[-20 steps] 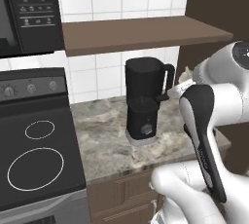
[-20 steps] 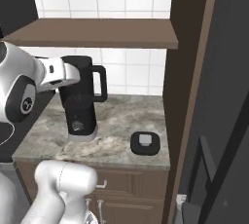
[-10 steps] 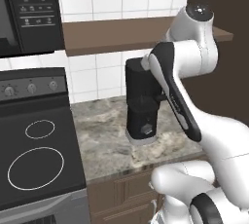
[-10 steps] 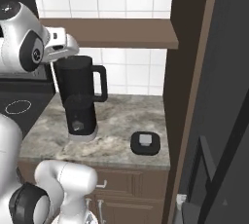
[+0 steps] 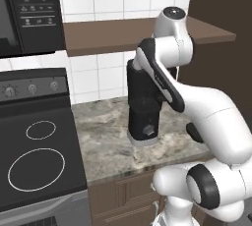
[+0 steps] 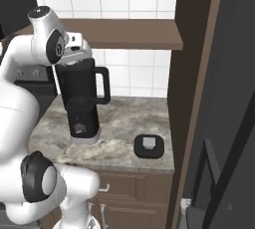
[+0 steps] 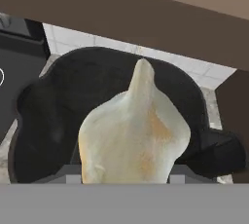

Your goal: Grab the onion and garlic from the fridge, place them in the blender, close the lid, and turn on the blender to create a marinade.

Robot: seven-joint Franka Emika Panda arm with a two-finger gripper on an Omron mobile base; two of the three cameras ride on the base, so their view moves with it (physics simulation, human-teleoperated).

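Note:
My gripper point(image 7: 125, 179) is shut on the garlic point(image 7: 131, 135), a pale cream bulb with its tip pointing away from the hand. Right behind the garlic gapes the open top of the black blender point(image 7: 53, 116) jug. From the right base, the hand point(image 6: 77, 49) hovers at the jug's rim, over the blender point(image 6: 79, 98) on the counter. The arm's links cover part of the blender point(image 5: 142, 107) from the left base. The lid point(image 6: 149, 146) lies flat on the counter, right of the blender. The onion is out of view.
A brown shelf point(image 6: 129, 31) hangs close above the hand and jug. The stove point(image 5: 34, 156) and microwave point(image 5: 27, 14) stand to the left. A dark cabinet wall point(image 6: 191, 73) and the grey fridge point(image 6: 234, 73) close off the right side.
The arm has swung from the right of the blender up and left, bringing the hand over the jug's top. Blender and lid have not moved.

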